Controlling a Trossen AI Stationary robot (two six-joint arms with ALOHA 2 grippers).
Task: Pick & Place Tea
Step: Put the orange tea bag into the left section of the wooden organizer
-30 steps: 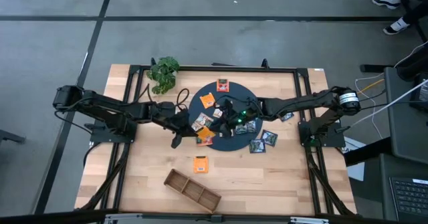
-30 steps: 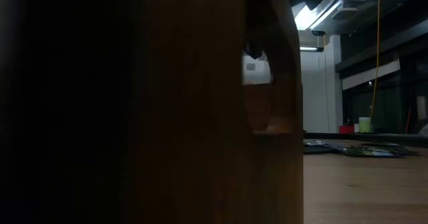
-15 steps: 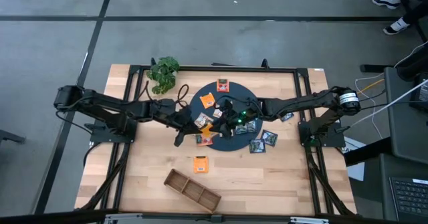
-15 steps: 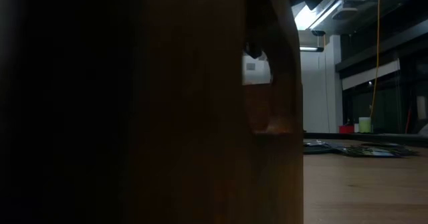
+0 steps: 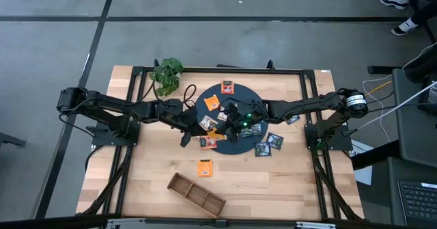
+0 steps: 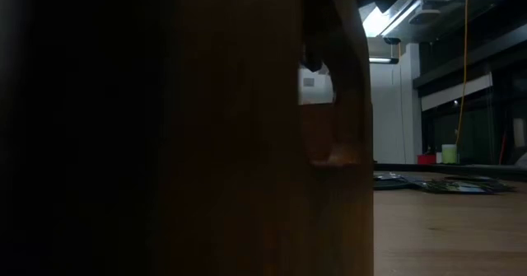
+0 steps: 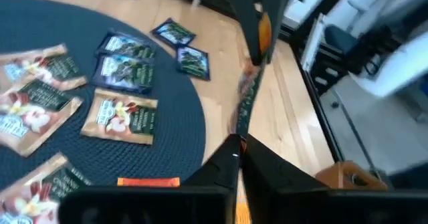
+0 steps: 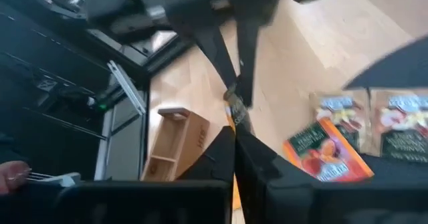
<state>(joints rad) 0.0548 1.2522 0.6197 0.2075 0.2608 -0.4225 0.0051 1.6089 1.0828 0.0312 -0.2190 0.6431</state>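
Note:
The tea sachets lie on and around a round dark mat (image 5: 240, 99): orange ones (image 5: 227, 87), pale ones (image 7: 120, 120) and dark ones (image 5: 263, 148). One orange sachet (image 5: 205, 167) lies flat on the bare wood nearer the front. Another sachet (image 7: 244, 107) hangs edge-on in the air over the mat's left rim, between both grippers. My left gripper (image 7: 237, 150) is shut on one end and my right gripper (image 8: 234, 140) is shut on the opposite end. In the high view the left gripper (image 5: 207, 130) and right gripper (image 5: 225, 122) almost meet. My left gripper pinches one end of the sachet (image 7: 239, 129) between its two fingers, coming slanting down from the table's left. The sachet stands on edge, lifted clear of the mat. My right gripper pinches the sachet's other end (image 8: 233, 119) between its two fingers, coming slanting down from the table's right. The sachet spans the short gap between the two grippers.
A long brown compartment tray (image 5: 196, 193) lies near the front edge; in the low view it (image 6: 247, 144) blocks most of the picture. A green plant (image 5: 167, 75) stands at the far left. Several dark sachets (image 5: 275, 140) lie right of the mat.
My left gripper has moved a little up and toward the mat with the sachet, rolling slightly. The right arm has kept its place.

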